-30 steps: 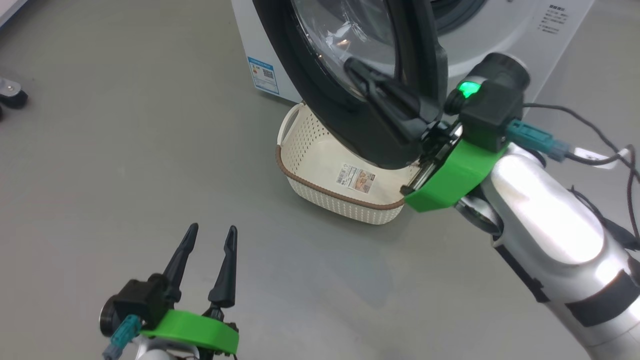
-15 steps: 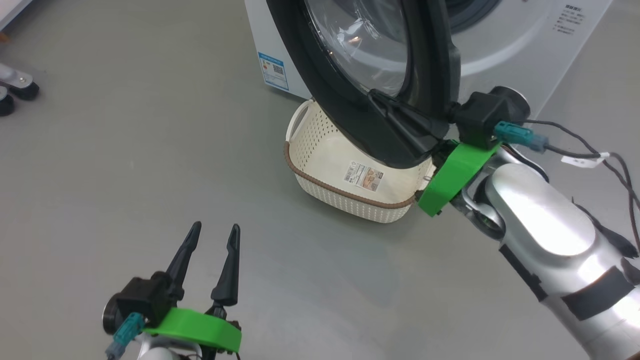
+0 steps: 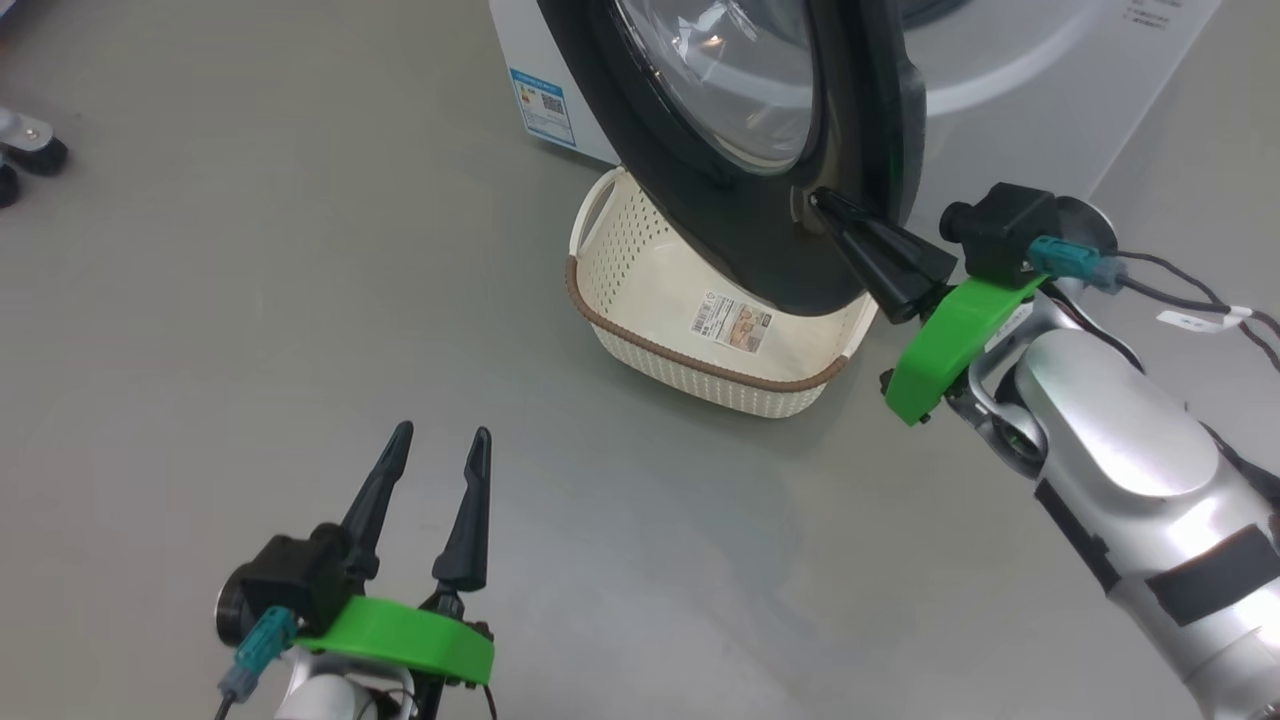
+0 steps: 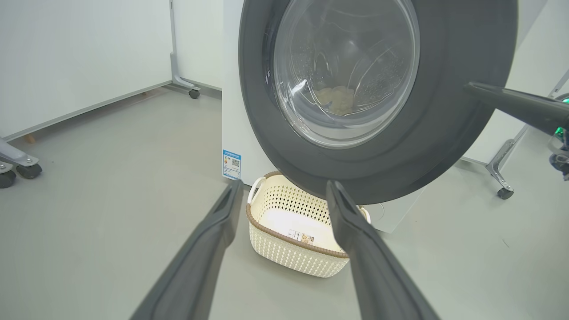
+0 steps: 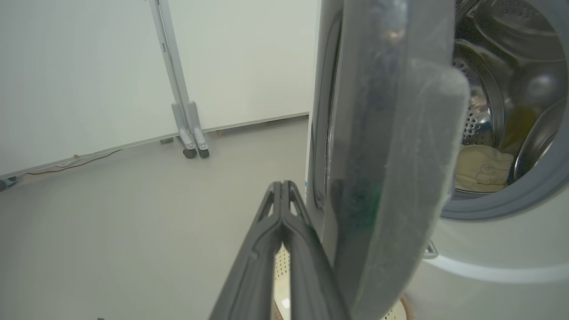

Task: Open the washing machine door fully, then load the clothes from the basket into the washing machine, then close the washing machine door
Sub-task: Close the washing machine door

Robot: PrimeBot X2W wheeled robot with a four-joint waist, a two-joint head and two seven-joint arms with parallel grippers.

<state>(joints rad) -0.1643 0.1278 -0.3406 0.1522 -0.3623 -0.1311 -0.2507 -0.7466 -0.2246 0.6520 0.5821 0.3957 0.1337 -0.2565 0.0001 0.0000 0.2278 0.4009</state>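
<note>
The washing machine door (image 3: 720, 220) stands part open over the basket (image 3: 690, 362), which holds only its label sticker. My right gripper (image 3: 815, 197) is shut, and its tips touch the outer face of the door's black rim near the edge. In the right wrist view its shut fingers (image 5: 282, 213) lie beside the door's edge (image 5: 391, 178), with pale clothes (image 5: 482, 171) in the steel drum. My left gripper (image 3: 440, 435) hangs open and empty over the floor at the lower left. Its wrist view shows the door (image 4: 391, 151), the clothes (image 4: 335, 98) through the glass and the basket (image 4: 293, 255).
The white washing machine (image 3: 1000, 90) carries a blue label (image 3: 545, 105) low on its front. A wheeled stand foot (image 3: 30, 150) sits at the far left. White panels on castered legs (image 5: 193, 151) stand behind. Grey floor spreads around the basket.
My right gripper has slid back to the right across the door, from the edge of the glass to the rim. The head camera has shifted. The left gripper stays open and still.
</note>
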